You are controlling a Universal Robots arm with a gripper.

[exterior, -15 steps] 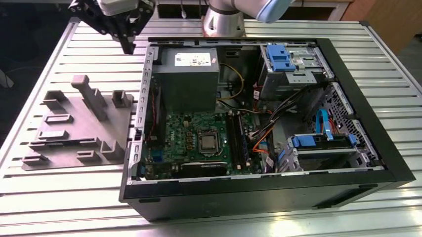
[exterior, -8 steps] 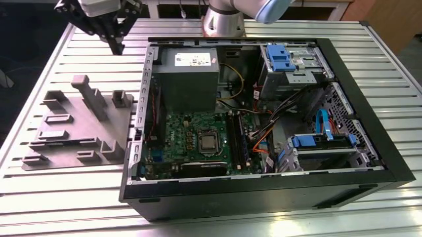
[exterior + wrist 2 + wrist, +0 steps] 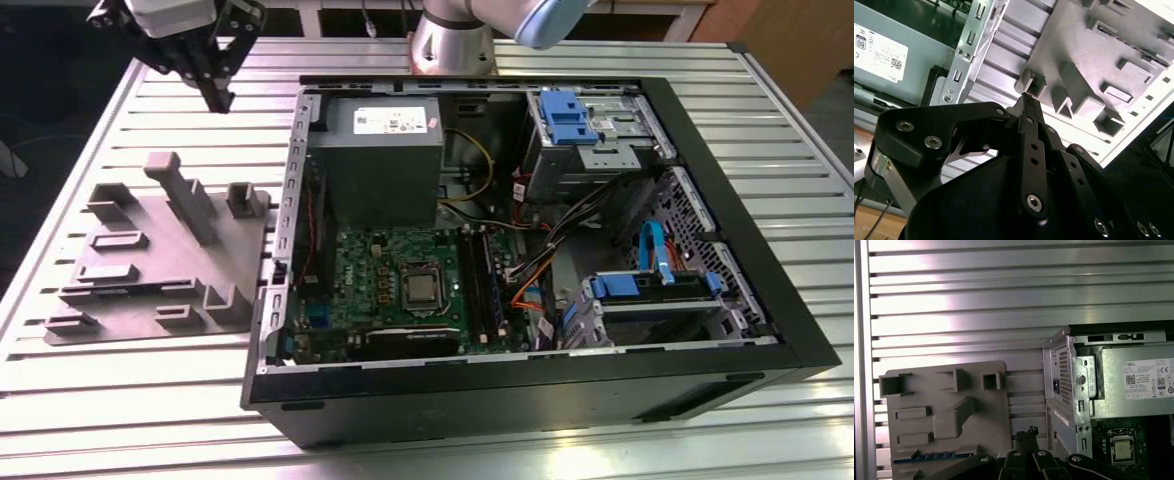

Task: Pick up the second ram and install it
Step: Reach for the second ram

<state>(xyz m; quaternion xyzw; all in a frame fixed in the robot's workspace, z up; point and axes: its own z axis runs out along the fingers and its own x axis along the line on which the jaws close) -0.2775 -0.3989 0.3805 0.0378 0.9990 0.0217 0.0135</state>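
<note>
Gripper (image 3: 218,100) aloft, near grey fixture (image 3: 235,256) and case (image 3: 534,392)

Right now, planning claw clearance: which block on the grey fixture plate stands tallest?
The upright square-topped post toward the plate's back; the others around it are short stubs.

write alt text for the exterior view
A robot arm's gripper hangs shut and empty above a slatted metal table, near a grey fixture plate. An open computer case to the exterior view's right shows its motherboard.
</note>
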